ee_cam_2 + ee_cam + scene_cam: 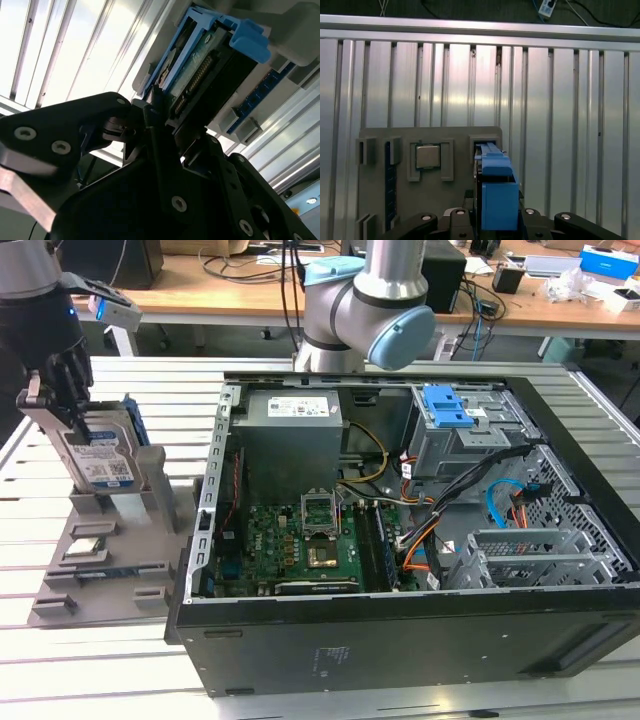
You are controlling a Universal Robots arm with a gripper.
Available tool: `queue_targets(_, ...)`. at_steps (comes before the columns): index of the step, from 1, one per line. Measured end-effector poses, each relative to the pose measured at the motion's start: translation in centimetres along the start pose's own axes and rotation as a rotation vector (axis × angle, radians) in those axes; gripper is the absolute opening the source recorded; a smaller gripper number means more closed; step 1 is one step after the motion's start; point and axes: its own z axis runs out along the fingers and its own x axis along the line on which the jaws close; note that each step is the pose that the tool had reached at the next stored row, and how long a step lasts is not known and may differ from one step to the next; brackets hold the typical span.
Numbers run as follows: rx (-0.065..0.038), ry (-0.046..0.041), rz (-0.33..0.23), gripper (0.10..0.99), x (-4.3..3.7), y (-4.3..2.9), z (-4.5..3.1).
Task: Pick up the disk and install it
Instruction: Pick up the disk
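Observation:
The disk, a silver drive with a white-and-blue label in a blue bracket, stands on edge in a slot of the grey fixture on the exterior view's left. My gripper comes down from above, and its fingers clamp the disk's upper end. In the first wrist view the blue bracket of the disk sits between the black finger links. In the second wrist view a fingertip presses against the connector end of the disk. The gripper is shut on the disk.
An open computer case fills the middle and right, with a blue-latched drive cage, a power supply and a motherboard. The fixture also holds a processor chip and a memory stick. The arm's base stands behind the case.

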Motion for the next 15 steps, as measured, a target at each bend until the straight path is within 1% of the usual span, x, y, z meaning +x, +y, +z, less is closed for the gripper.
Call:
queue_targets(4,0.000,0.0000,0.000,0.361,-0.07,0.02,-0.78)
queue_targets(5,0.000,0.0000,0.000,0.361,-0.10,0.03,-1.14)
queue_targets(7,0.000,0.0000,0.000,0.361,-0.13,0.04,-1.49)
queue_targets(8,0.000,0.0000,0.000,0.361,-0.15,0.05,-1.84)
queue_targets(12,0.000,0.0001,0.000,0.361,-0.20,0.06,-2.53)
queue_targets(15,0.000,0.0000,0.000,0.361,-0.25,0.08,-3.29)
